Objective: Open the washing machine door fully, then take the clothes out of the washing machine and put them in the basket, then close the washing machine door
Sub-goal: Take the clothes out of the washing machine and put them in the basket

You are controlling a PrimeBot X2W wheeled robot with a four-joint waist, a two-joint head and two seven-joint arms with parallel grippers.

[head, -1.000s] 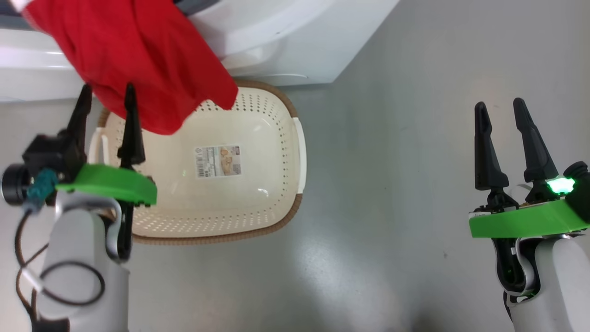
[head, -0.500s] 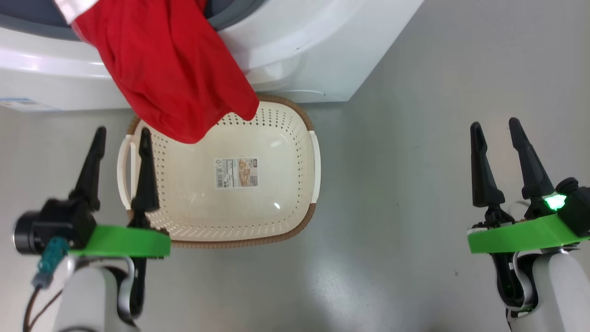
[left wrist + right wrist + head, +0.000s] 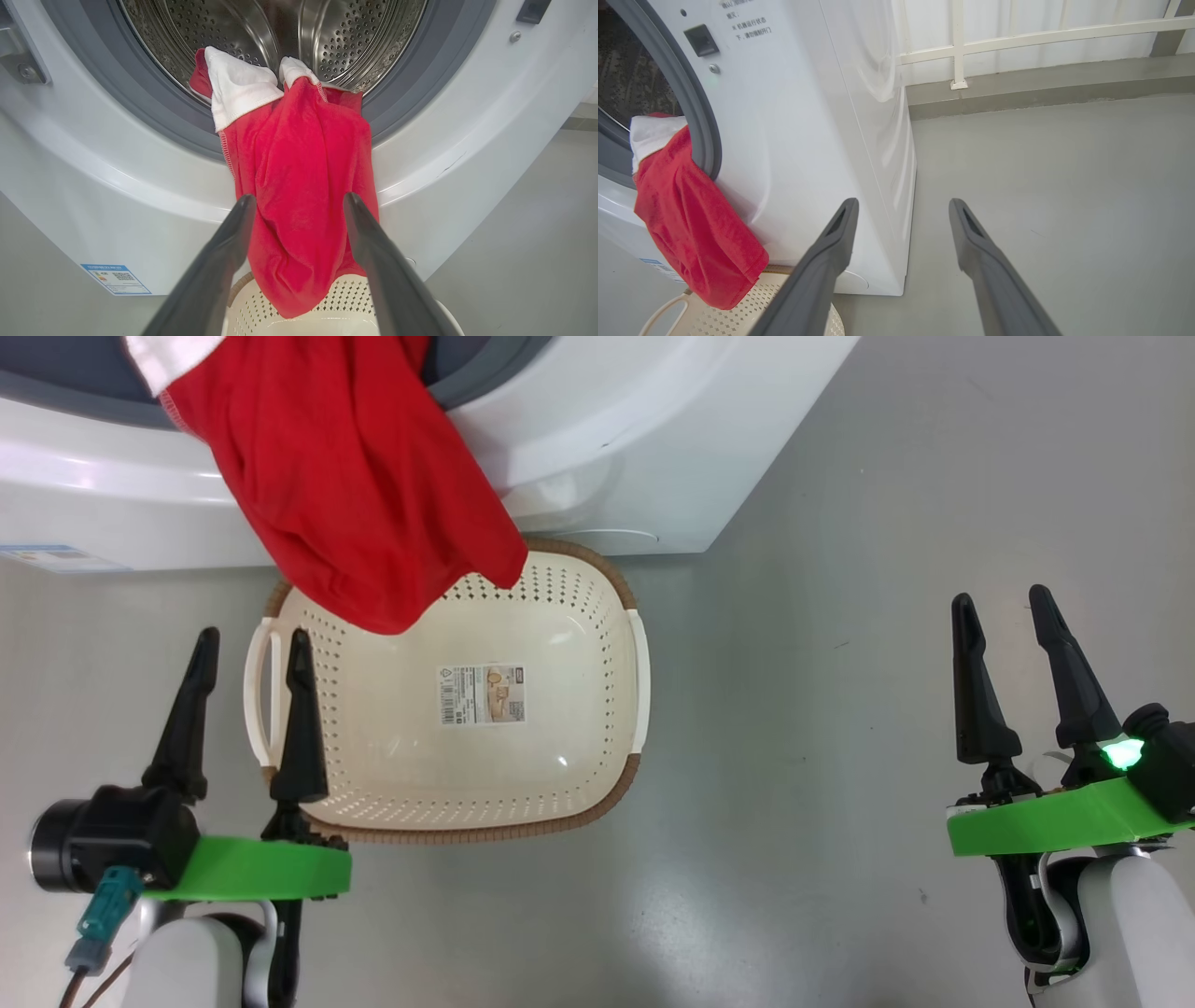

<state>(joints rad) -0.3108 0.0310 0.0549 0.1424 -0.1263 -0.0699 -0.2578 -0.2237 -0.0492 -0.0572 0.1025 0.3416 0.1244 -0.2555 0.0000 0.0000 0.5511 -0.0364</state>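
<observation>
A: Head view first. Where to find the bright red soft fabric clothes (image 3: 355, 504) with a white panel?
B: Up top, draped out of the mouth of the big white boxy washing machine (image 3: 607, 429). Hanging with the long axis running down from the opening toward the small cream perforated plastic basket (image 3: 392, 756), lower tip over its far rim. Not yet inside, judging by that.
A: And seen from the left claw (image 3: 253, 635)?
B: Ahead and a little to the right. Spread wide there, pinching nothing, just beside the basket's left end. Near the cloth, apart from it.
A: Right claw (image 3: 999, 595)?
B: Likewise spread wide and empty, well apart over the grey floor (image 3: 840, 756). Plainly the farther of the two.
A: Left wrist view?
B: Dead ahead, framed between the two dark fingers (image 3: 224, 261). Hooked over the grey rubber gasket (image 3: 140, 112), white panel up on the lip of the perforated steel drum (image 3: 355, 42). Long axis upright, lower tip just above the basket's edge.
A: Right wrist view?
B: Far off to the left, hanging from the machine's mouth. Open floor straight ahead of that claw.
A: So what for the next move?
B: Likely a straight reach forward with the left claw, a pinch on the hanging middle, then a pull down and back to free the top end from the drum.
</observation>
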